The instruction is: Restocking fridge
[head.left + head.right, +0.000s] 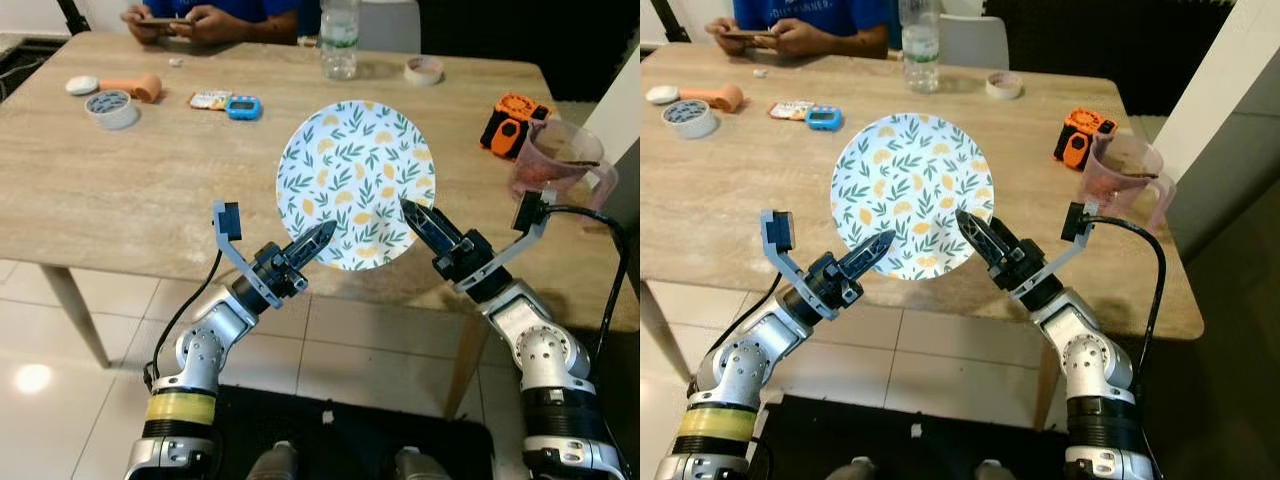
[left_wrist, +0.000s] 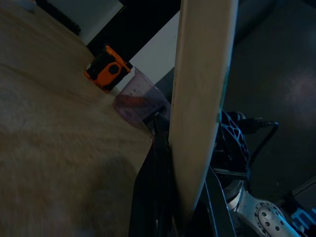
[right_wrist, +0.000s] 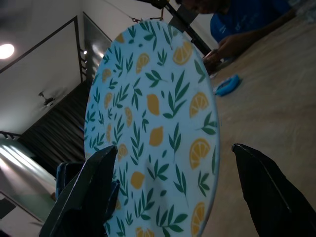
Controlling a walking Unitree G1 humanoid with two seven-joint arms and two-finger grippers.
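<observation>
Above the tabletop (image 1: 120, 200), left claw (image 1: 322, 240) clenches the plate (image 1: 355, 180); right claw (image 1: 412, 215) spread beside it, pitcher (image 1: 555, 160) nearby.

Plate (image 2: 200, 98) edge-on between tool fingers (image 2: 157, 163) — wooden table (image 2: 44, 128) behind

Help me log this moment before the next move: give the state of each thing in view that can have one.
Plate: lifted off the table, tilted, pinched at its rim by the left gripper only.
Left gripper: shut on the plate's edge.
Right gripper: jaws open, plate rim between them.
Water bottle: upright on the table.
Pink jug: upright near the table's corner.
Tape roll: lying flat.
</observation>
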